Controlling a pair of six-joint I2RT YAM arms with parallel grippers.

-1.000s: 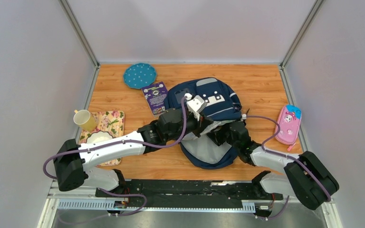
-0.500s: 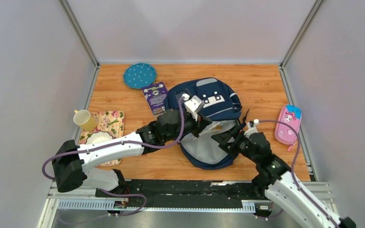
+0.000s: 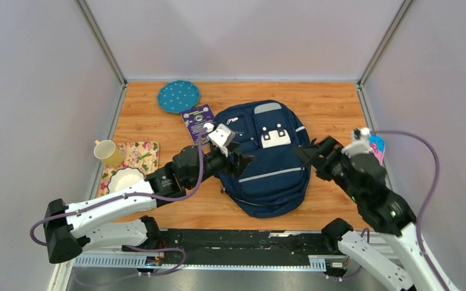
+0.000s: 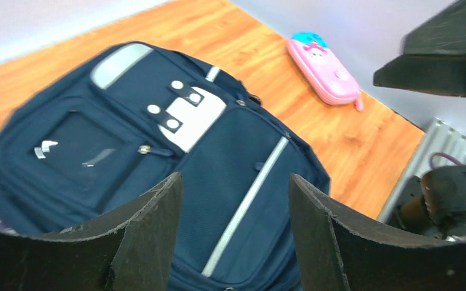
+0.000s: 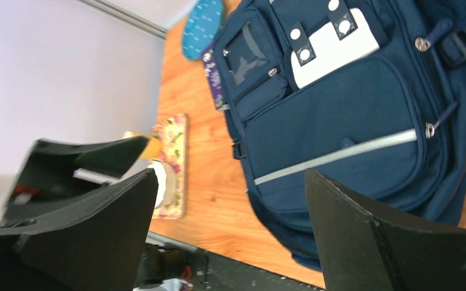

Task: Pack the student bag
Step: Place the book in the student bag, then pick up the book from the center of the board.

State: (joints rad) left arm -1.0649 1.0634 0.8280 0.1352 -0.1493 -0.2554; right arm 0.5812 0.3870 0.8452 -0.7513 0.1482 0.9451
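The student bag (image 3: 271,165) lies flat on its back in the middle of the table, navy with a light-grey stripe and a white patch, its front pockets up. My left gripper (image 3: 241,163) hovers open over the bag's left edge, nothing between its fingers. In the left wrist view the bag (image 4: 176,139) fills the space beyond the left gripper (image 4: 235,182). My right gripper (image 3: 308,155) hangs open and empty above the bag's right side. The right wrist view looks down between the spread jaws of the right gripper (image 5: 230,176) at the bag (image 5: 340,115).
A pink pencil case (image 4: 324,70) lies by the right wall, mostly behind my right arm from above. A purple booklet (image 3: 197,119) and a teal dotted disc (image 3: 178,96) lie at the back left. A yellow mug (image 3: 107,153), a floral tray (image 3: 142,154) and a white bowl (image 3: 124,179) sit at the left.
The bag's raised flap has dropped and the bag now lies shut and flat. My left gripper let go, opened and drew back left. The right arm lifted and swung right.
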